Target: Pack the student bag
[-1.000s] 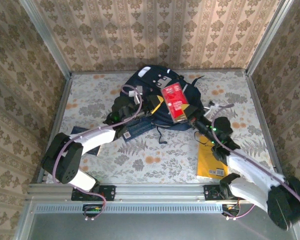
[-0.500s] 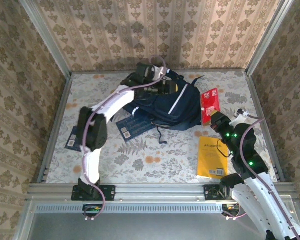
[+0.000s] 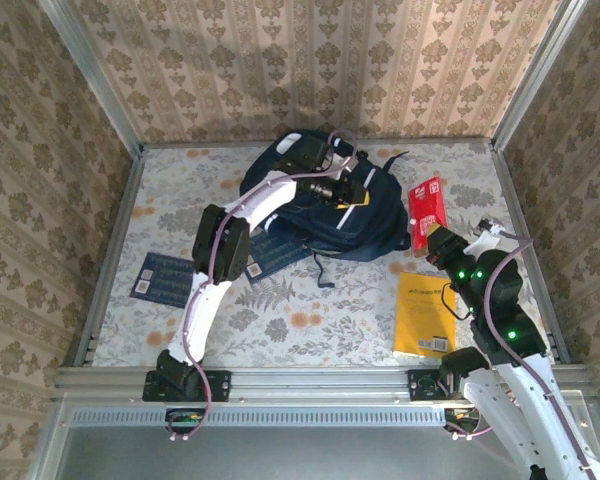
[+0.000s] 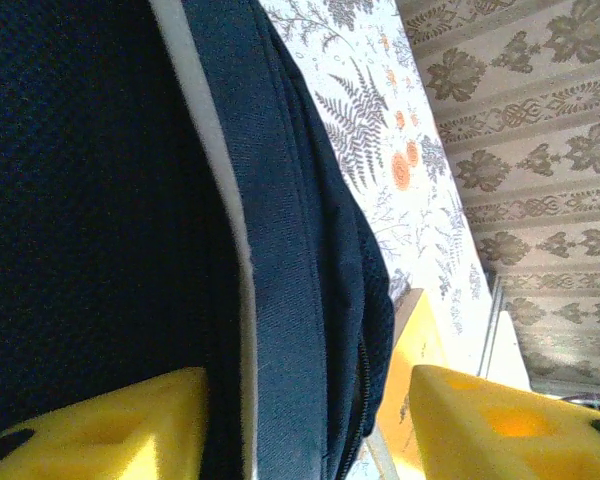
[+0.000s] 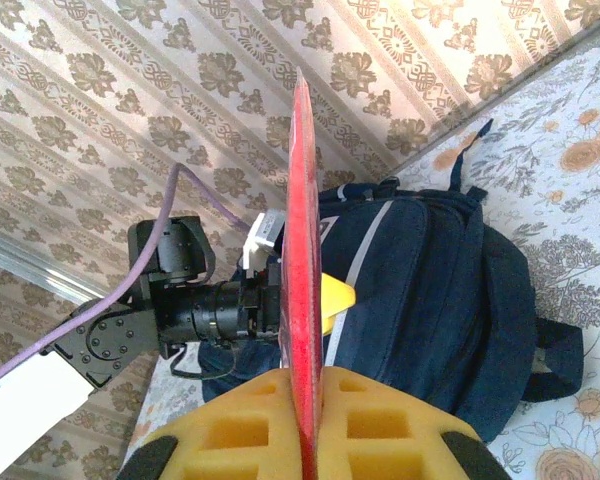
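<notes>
The large dark navy fabric backpack [image 3: 375,228] lies slumped at the far middle of the floral-printed table [image 3: 310,320], near the back wall. Its coarse woven cloth [image 4: 80,200] carries a white stripe and a stitched seam.

The left gripper [image 3: 352,188] sets its yellow foam pads [image 4: 110,430] astride that piped edge; whether they pinch it I cannot tell.

The right gripper [image 3: 435,238], to the bag's right, is clamped on a thin, flat, glossy red packet [image 5: 300,220], held upright.
</notes>
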Robot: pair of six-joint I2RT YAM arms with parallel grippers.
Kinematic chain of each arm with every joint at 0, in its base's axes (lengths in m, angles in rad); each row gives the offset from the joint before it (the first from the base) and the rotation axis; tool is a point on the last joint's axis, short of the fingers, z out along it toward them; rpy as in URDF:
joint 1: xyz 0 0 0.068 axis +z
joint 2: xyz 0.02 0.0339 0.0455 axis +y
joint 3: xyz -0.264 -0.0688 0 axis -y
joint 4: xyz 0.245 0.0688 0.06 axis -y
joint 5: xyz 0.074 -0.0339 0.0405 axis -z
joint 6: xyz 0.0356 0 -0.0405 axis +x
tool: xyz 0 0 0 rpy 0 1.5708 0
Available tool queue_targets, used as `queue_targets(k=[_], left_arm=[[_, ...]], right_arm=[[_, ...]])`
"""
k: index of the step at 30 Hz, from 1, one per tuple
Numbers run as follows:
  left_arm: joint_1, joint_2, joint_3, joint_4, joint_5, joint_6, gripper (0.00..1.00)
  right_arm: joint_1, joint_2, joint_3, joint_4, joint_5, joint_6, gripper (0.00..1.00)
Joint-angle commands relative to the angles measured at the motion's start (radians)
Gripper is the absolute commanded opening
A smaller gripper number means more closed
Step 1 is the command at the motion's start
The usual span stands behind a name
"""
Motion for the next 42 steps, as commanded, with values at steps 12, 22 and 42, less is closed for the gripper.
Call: queue_targets(k=[12, 22, 42], left_arm=[[-0.020, 0.100, 0.184, -0.164, -0.149, 0.064, 0.23], [0.006, -0.047, 0.280, -0.273, -0.208, 0.170, 0.00], [0.282, -0.193, 0.296, 0.018, 0.293, -0.216, 0.00]], right_arm=[[-0.031, 0.014, -0.054, 0.046, -0.096, 0.033, 0.01], [-0.032, 0.026, -0.014, -0.016, -0.069, -0.019, 0.01], [-0.032, 0.359, 0.135, 0.107, -0.366, -0.005, 0.03]])
